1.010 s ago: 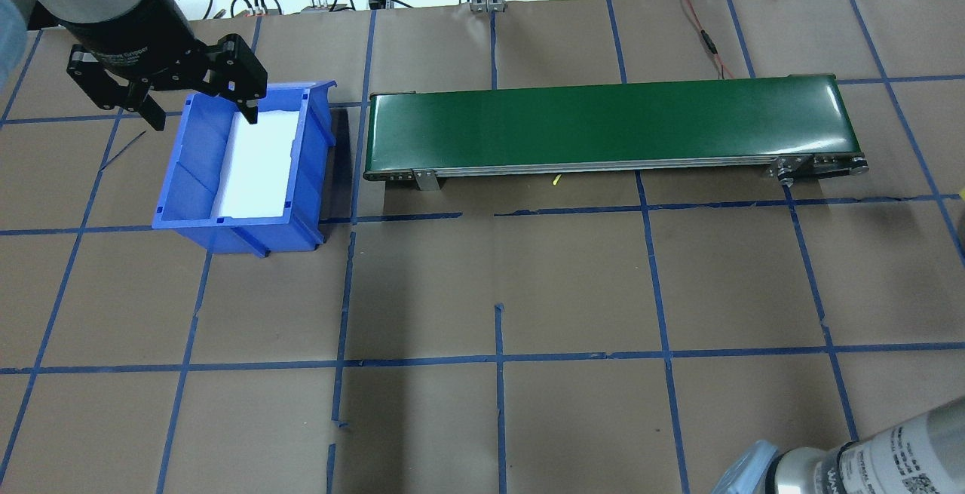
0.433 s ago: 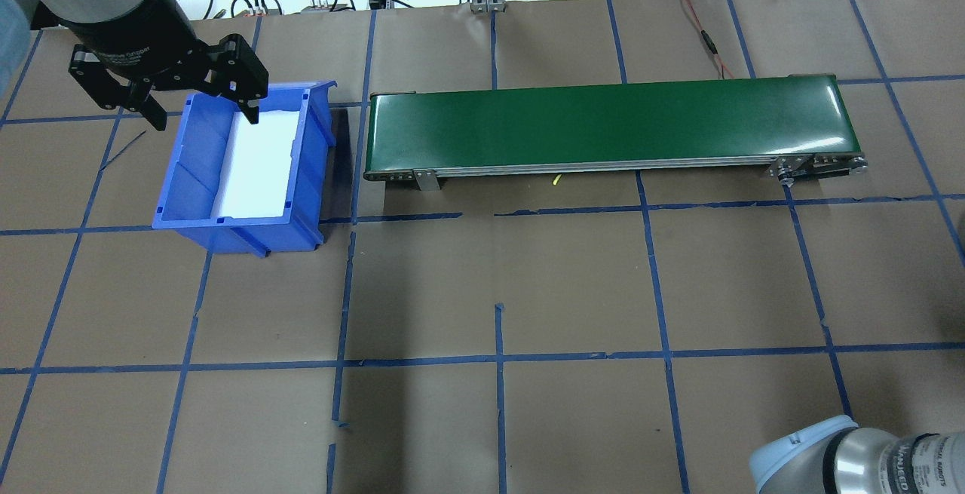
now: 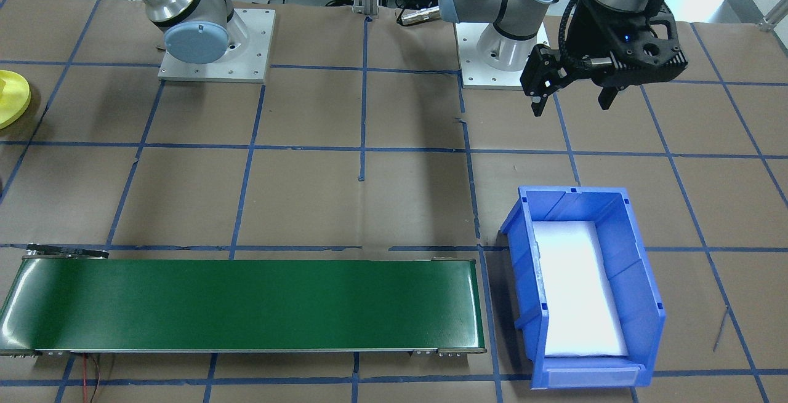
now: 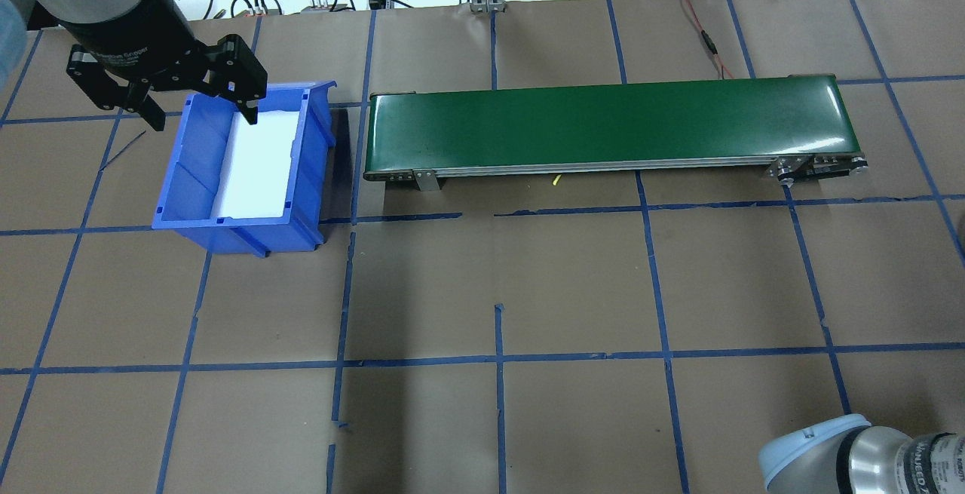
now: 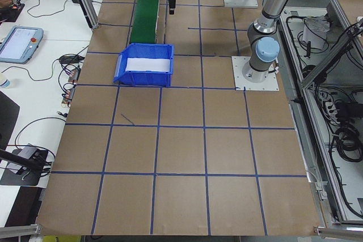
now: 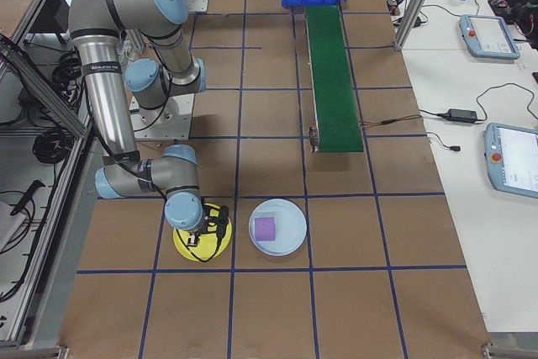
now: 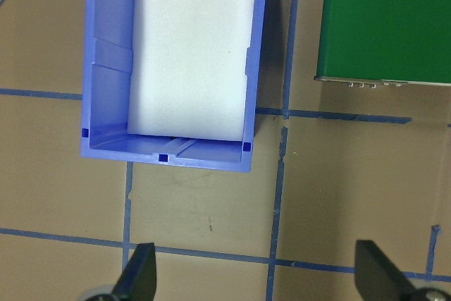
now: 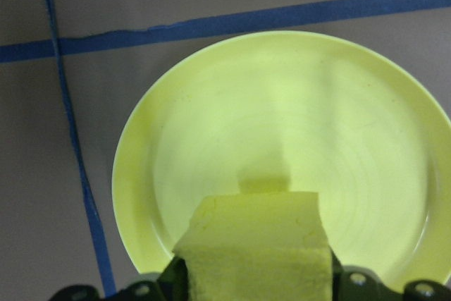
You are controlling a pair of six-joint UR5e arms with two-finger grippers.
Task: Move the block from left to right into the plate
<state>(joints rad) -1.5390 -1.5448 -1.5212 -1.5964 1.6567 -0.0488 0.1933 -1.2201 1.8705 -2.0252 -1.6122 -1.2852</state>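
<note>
**Yellow block held over the plate, release pending.**
Your right gripper [image 8: 257, 273] is clamped on the yellow block [image 8: 255, 241], poised above the yellow plate [image 8: 338, 132] near the table's right end, beside a pale plate [image 6: 279, 227] carrying a purple block [image 6: 265, 228]. Transport looks done; lowering and letting go remain. Your left gripper [image 4: 197, 113] hangs with jaws spread and empty over the blue bin [image 4: 196, 185], left of the green conveyor [image 4: 603, 121].

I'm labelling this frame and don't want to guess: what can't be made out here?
- Right hand: wrist view cuts its fingers off at the bottom edge; they grip the yellow block.
- Whether that block touches the yellow plate: hidden beneath it.
- Plate in the front-facing view: cut by the left edge.
- Purple block: too small for detail.
</note>
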